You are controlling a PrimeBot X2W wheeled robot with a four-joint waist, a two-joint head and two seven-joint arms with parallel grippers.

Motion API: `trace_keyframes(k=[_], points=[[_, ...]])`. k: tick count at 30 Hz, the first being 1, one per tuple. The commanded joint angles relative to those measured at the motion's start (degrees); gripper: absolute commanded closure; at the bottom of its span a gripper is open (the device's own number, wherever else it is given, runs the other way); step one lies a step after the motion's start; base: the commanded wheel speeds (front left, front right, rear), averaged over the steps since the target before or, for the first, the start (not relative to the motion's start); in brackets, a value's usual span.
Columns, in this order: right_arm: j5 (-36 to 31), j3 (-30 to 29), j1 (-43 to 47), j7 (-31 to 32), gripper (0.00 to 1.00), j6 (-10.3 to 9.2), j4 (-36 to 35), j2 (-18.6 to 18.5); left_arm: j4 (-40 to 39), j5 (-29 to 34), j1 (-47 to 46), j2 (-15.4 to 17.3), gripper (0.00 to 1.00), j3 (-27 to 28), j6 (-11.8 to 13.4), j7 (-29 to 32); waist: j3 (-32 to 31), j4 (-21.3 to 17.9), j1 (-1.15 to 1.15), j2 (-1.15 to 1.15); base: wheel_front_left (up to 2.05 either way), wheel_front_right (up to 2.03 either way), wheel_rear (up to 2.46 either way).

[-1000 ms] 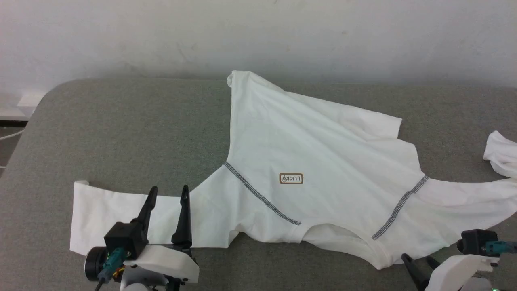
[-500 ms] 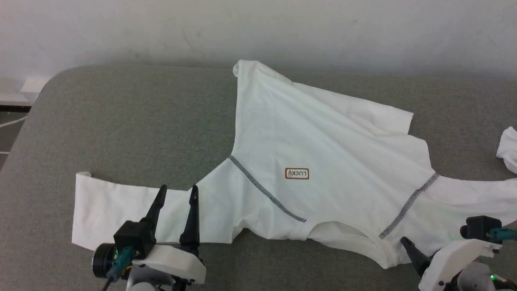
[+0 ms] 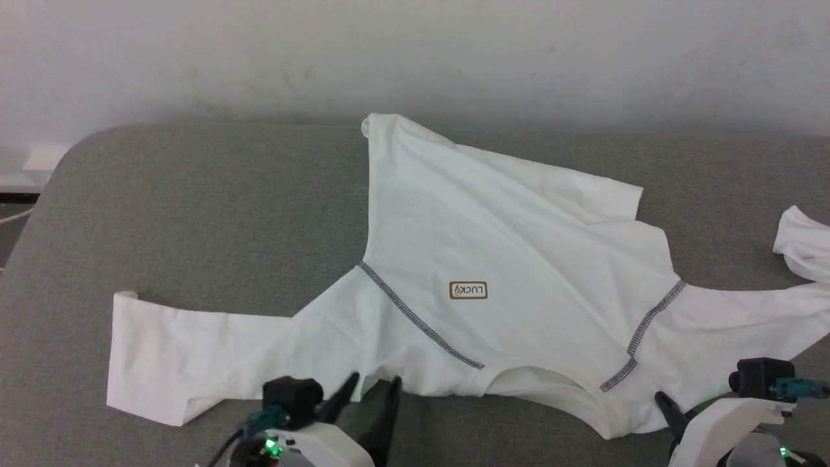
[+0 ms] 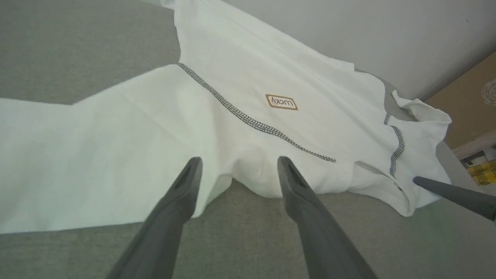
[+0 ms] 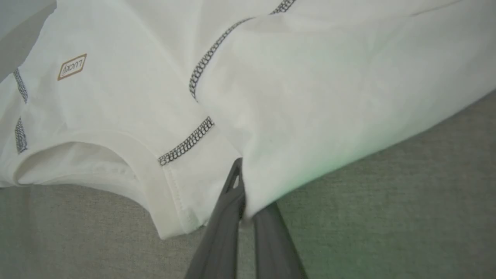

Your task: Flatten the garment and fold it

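The white garment lies spread on the grey table, collar towards me, with a small brown patch between two zigzag seams. My left gripper stands open at the near edge, just left of the collar. In the left wrist view its fingers straddle the garment edge without touching it. My right gripper sits at the right shoulder. The right wrist view shows this gripper shut on a fold of the garment beside the collar seam.
A pale wall runs behind the table. The table's rounded left corner drops to the floor. In the left wrist view a brown board and a yellow object stand beyond the table's right end.
My left gripper has come off the left sleeve and moved right to the edge near the collar. The right shoulder seam now has a kink. The head camera has shifted a little.
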Motion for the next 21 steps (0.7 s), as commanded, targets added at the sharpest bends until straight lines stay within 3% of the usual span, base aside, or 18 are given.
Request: trace_keyframes(k=[1,6,10,15,21], points=[[-0.47,-0.04,0.65,0.34,1.00,-0.05,-0.59,-0.24,-0.25,-0.90,1.06,-0.37,0.00,-0.78,-0.56,1.77,-0.80,-0.94,0.00,0.00,0.00,0.00,0.00],[-0.81,0.18,1.16,1.31,1.00,-0.05,-3.24,-0.27,-1.08,-5.81,3.39,-2.42,0.00,-2.16,0.60,10.21,-1.03,-2.07,0.00,0.00,0.00,0.00,0.00],[-1.01,0.84,0.94,1.58,1.00,-0.05,-4.23,-0.20,0.87,-6.93,3.22,-3.71,0.00,-1.64,3.08,12.00,-0.60,-2.81,0.00,0.00,0.00,0.00,0.00],[-0.61,2.04,0.62,1.68,1.00,-0.05,-5.15,-0.52,4.84,-8.64,0.88,-5.46,0.00,-0.80,3.49,10.51,0.24,-3.64,0.00,0.00,0.00,0.00,0.00],[-0.07,2.94,0.12,1.57,1.00,-0.05,-5.74,-1.22,9.92,-8.99,-2.87,-6.65,0.00,-1.01,1.64,5.18,1.17,-4.44,0.00,0.00,0.00,0.00,0.00]])
